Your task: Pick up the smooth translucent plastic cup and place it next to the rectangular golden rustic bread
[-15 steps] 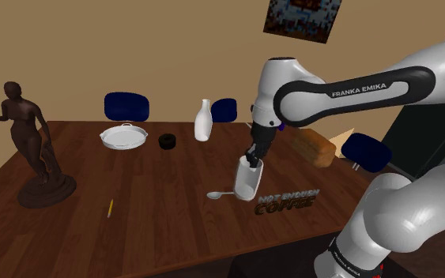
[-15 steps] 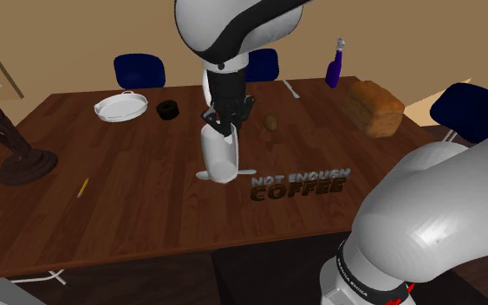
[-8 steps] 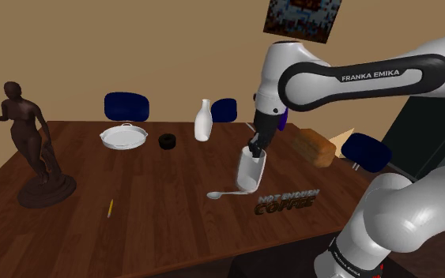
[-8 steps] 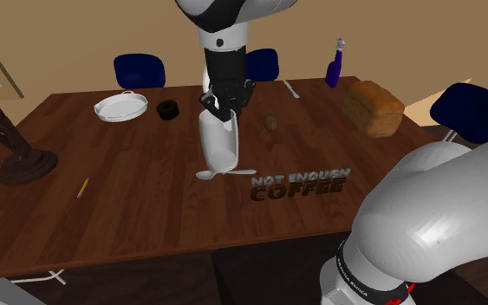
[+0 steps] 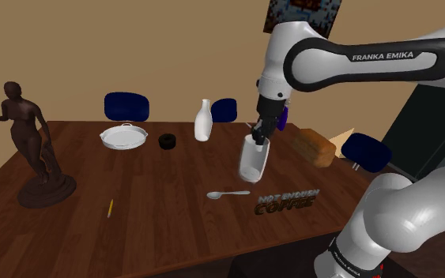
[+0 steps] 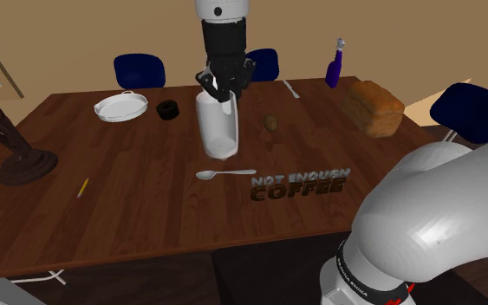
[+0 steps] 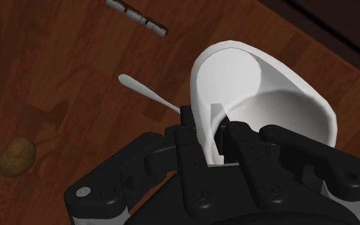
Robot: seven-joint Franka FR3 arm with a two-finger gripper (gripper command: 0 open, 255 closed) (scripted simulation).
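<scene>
Worktop (image 5: 157,229): dark brown wood. Contents listed by the shoulder view, left to right.

1. Statue (image 5: 35,150): dark brown figure on a round base, upright at the far left end.
2. Pencil (image 5: 111,208): yellow, lying flat toward the front edge.
3. Dish (image 5: 124,136): white, two handles, toward the back edge.
4. Small bowl (image 5: 167,141): black, just beside the dish.
5. Jug (image 5: 203,121): white, upright, at the back.
6. Spoon (image 5: 227,193): pale, lying flat in front of the cup.
7. Cup (image 5: 253,158): white, tall, smooth, mouth up and slightly tilted. It hangs from the gripper (image 5: 260,136), apparently clear of the worktop and well apart from the bread. The gripper pinches the cup's rim, one jaw inside the wall and one outside.
8. Lettering (image 5: 286,202): brown, reads "NOT ENOUGH COFFEE", near the front.
9. Bread (image 5: 315,148): golden-brown rectangular loaf at the right end.
</scene>
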